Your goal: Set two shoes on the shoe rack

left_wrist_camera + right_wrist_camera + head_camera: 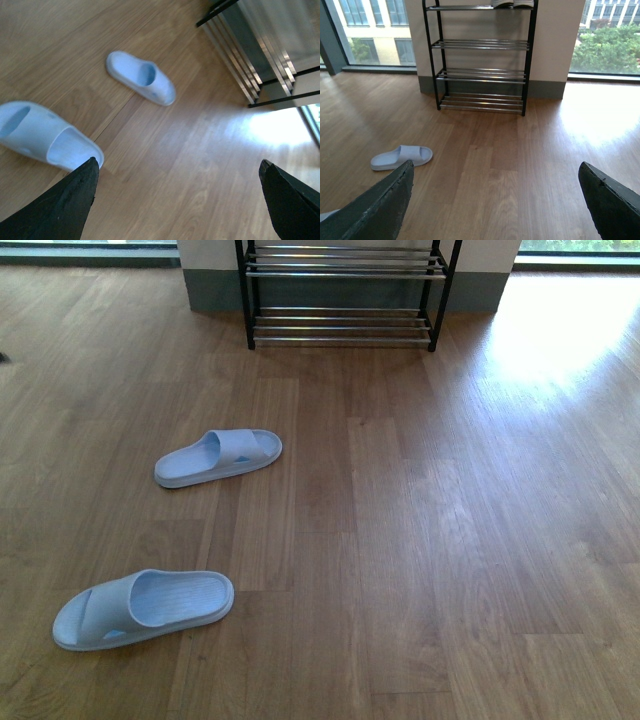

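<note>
**Both slides on the floor, rack ahead**

A nearer pale blue rubber slide sandal (145, 608) and a farther pale blue slide sandal (218, 456) lie apart on the wooden floor (450, 540), well short of the black-framed, silver-barred shoe rack (345, 328). The left tool (177, 162) and right tool (496, 164) both gape wide, holding nothing.

Before me, a brown wood-plank floor (420, 570) runs to a white wall (555, 35) with grey skirting (547, 89). Large glass windows (607, 40) flank it; daylight glares on the floor's far right corner.
</note>
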{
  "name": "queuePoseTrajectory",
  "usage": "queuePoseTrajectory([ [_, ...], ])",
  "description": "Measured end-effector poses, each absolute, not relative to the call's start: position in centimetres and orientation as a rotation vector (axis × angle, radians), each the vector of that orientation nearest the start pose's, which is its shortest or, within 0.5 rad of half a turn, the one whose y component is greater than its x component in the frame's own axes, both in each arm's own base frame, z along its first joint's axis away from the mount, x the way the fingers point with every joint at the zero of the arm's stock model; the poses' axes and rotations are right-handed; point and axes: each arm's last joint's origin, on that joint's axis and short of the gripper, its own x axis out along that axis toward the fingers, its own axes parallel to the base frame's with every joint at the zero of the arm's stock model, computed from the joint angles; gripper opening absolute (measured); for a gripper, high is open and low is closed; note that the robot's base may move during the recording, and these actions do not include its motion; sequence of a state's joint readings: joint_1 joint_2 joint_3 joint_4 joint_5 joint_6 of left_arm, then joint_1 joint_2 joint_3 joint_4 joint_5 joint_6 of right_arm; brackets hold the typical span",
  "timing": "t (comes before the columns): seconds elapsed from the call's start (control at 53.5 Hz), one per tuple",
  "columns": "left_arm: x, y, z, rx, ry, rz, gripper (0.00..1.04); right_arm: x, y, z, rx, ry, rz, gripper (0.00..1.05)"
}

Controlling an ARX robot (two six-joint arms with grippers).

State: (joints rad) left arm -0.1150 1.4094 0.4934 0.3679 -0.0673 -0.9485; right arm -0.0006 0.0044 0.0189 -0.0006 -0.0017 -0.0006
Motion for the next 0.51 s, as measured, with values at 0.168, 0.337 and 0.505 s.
queuePoseTrajectory([
  [0.168,30.7,-3.5,9.1,-0.962,0.713,0.313,0.95,9.7,0.0,17.0,-0.001,-0.014,0.000,0.95],
  [0.337,34.7,-3.4,3.5,-0.982,0.813,0.433,0.95,9.7,0.0,17.0,-0.001,-0.014,0.000,0.95],
  [0.505,37.2,-3.4,-2.5,-0.963,0.923,0.567,0.95,9.7,0.0,17.0,-0.001,-0.014,0.000,0.95],
])
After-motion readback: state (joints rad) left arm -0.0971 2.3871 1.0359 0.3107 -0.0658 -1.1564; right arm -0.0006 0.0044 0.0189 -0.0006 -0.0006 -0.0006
